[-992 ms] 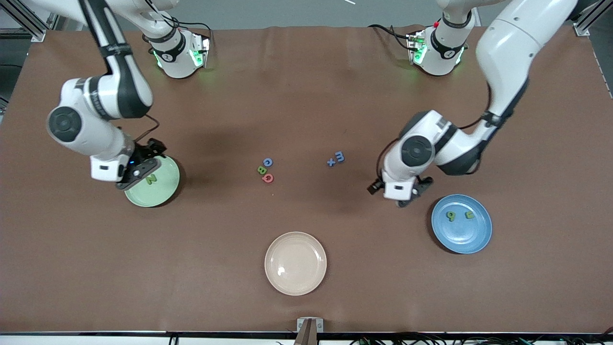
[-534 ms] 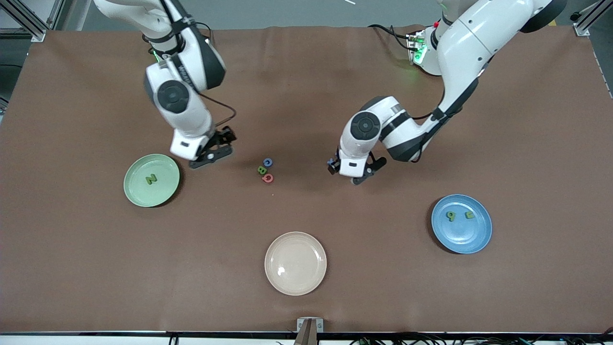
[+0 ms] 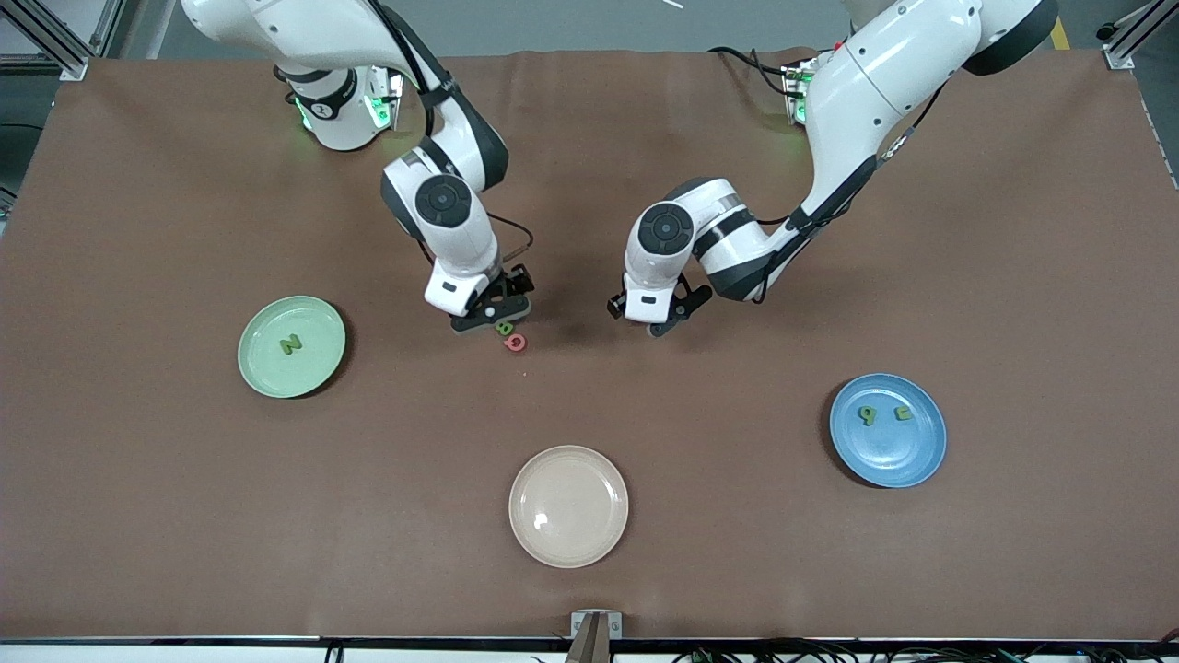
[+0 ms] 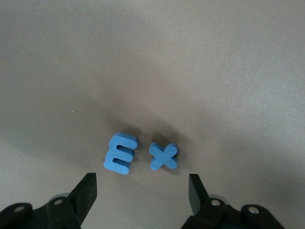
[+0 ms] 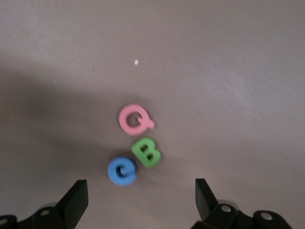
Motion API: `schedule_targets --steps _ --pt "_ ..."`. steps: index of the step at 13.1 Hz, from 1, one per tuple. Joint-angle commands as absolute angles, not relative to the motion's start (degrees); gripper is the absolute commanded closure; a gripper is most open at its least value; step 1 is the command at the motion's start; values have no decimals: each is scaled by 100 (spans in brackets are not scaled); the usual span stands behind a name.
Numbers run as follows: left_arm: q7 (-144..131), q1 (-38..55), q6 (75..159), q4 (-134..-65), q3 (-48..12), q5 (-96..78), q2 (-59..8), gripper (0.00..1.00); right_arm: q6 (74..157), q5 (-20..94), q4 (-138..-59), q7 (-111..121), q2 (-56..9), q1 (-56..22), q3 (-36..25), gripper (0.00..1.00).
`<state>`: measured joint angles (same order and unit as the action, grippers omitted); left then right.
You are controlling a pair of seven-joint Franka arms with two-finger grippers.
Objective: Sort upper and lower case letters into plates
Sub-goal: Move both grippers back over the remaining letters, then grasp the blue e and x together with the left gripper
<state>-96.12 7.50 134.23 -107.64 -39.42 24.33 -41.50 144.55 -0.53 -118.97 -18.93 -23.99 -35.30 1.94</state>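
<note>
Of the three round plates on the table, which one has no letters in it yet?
The cream-beige plate, nearest the front camera. The pale mint green plate holds a green N, and the bright blue plate holds two green letters.

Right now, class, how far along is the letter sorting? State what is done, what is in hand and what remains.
Done: a green N lies in the mint plate; two small letters lie in the blue plate.
In hand: nothing is gripped. The open right pincer hovers over the pink Q, green B and blue letter; the open left pincer over the m and x.
Left: those five letters.
</note>
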Motion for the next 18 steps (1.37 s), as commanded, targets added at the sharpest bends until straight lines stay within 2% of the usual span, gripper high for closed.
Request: schedule_targets --steps 1,4,5,8,12,13,17,18 --pt "-9765 791 13509 -10793 -3902 2636 -4096 12 14484 253 -11339 -2021 -2873 -3638 141 8" --pt "-10342 809 13509 -10837 -3902 3416 -4183 8 14476 632 -10952 -2030 -3286 -3683 132 25" --pt "-10527 809 13526 -10828 -3911 3602 -4236 8 14467 633 -10864 -2030 -3374 -3683 132 26" --pt "-10652 817 13702 -10924 -3902 3665 -4289 11 14423 624 -10714 -1995 -3568 -3674 123 26" --pt "-10679 809 13729 -11004 -3902 3665 -4289 14 14397 598 -10723 -1978 -3577 -3639 106 24" --pt "-10679 817 13729 -11004 -3902 3665 -4289 14 14396 589 -10723 -1969 -3577 -3621 105 21" --pt "-10679 809 13729 -10995 -3911 3858 -4298 15 14142 563 -10670 -1951 -3533 -3586 79 20" --pt "-10679 809 13729 -11004 -3902 3867 -4289 17 14107 554 -10661 -1934 -3533 -3586 62 20"
